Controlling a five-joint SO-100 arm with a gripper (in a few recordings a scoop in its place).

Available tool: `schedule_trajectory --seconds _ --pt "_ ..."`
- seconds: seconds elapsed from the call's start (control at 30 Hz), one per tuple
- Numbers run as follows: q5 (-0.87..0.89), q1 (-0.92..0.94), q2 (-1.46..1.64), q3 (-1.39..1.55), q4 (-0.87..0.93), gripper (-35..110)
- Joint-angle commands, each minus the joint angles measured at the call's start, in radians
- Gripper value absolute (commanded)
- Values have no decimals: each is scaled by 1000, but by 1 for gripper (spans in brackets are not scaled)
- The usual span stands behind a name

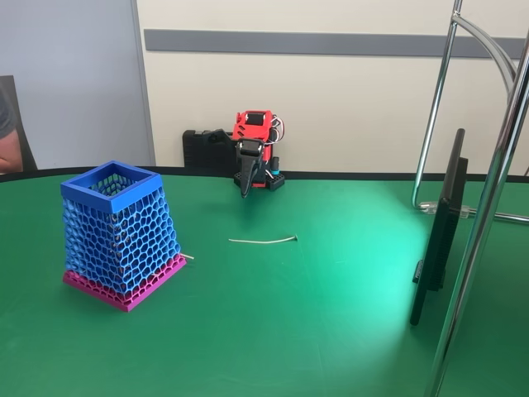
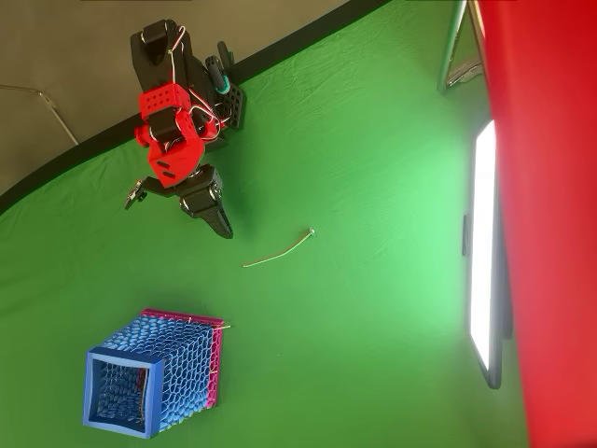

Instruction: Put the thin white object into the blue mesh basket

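The thin white object [image 1: 263, 241] [image 2: 278, 251] lies flat on the green table, slightly curved, a little in front of the arm. The blue mesh basket [image 1: 124, 240] [image 2: 191, 369] stands upright on its magenta base at the left in the fixed view, its square rim open upward. My red and black arm sits at the table's far edge. Its gripper [image 1: 244, 194] [image 2: 227, 233] points down above the cloth, fingers together, holding nothing. It hangs a short way behind the white object, apart from it. A short pale stick tip [image 1: 188, 257] pokes out by the basket's base.
A dark monitor [image 1: 438, 231] [image 2: 483, 252] stands edge-on at the right, beside chrome stand tubes [image 1: 434, 124]. A black box [image 1: 202, 149] sits behind the arm. A person's arm [image 1: 8, 132] shows at the left edge. Open green cloth lies between the white object and the basket.
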Motion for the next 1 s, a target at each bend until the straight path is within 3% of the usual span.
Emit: schedule_trajectory --seconds 0.0,0.63,0.97 --pt "-17 -17 -5 -9 11 1" --pt "28 -110 -529 -319 -83 1" --pt "143 -170 -999 -611 -9 13"
